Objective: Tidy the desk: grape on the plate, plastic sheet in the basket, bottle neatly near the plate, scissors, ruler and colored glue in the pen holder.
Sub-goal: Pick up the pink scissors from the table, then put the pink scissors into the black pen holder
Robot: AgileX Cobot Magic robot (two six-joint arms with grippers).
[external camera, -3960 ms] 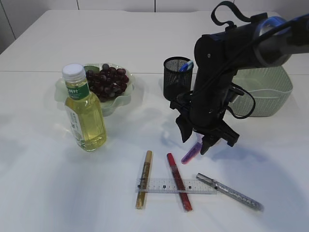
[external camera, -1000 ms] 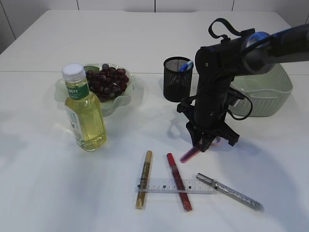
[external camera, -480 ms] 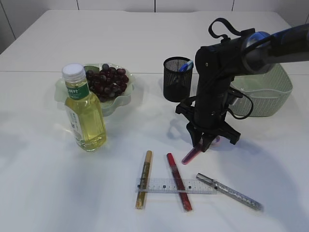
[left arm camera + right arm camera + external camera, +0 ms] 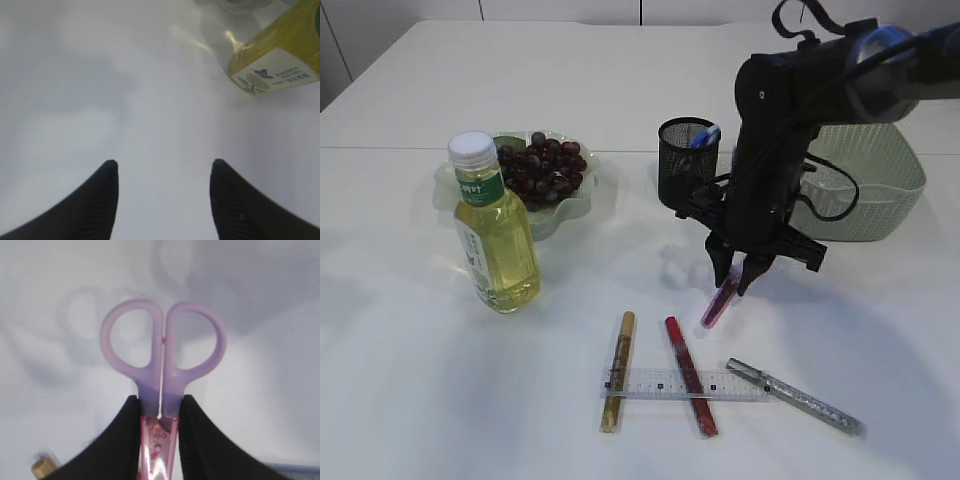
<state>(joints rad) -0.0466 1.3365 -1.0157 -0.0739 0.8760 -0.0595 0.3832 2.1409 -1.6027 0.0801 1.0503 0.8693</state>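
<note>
My right gripper (image 4: 738,278) is shut on the purple-handled scissors (image 4: 162,355) just below the handle loops. Their pink sheathed blade (image 4: 717,304) hangs slanted over the table, front right of the black mesh pen holder (image 4: 686,165). A clear ruler (image 4: 685,384) lies across a gold glue stick (image 4: 617,370) and a red one (image 4: 691,375), with a silver one (image 4: 798,398) to their right. Grapes (image 4: 542,168) fill the green plate (image 4: 572,205); the bottle (image 4: 496,235) stands upright before it. My left gripper (image 4: 164,167) is open over bare table near the bottle (image 4: 280,60). The plastic sheet is out of view.
A pale green basket (image 4: 880,190) stands at the back right, behind my right arm. A blue item (image 4: 706,136) sticks out of the pen holder. The white table stretches wide on the left and front.
My right gripper has closed on the scissors. Everything else stays put.
</note>
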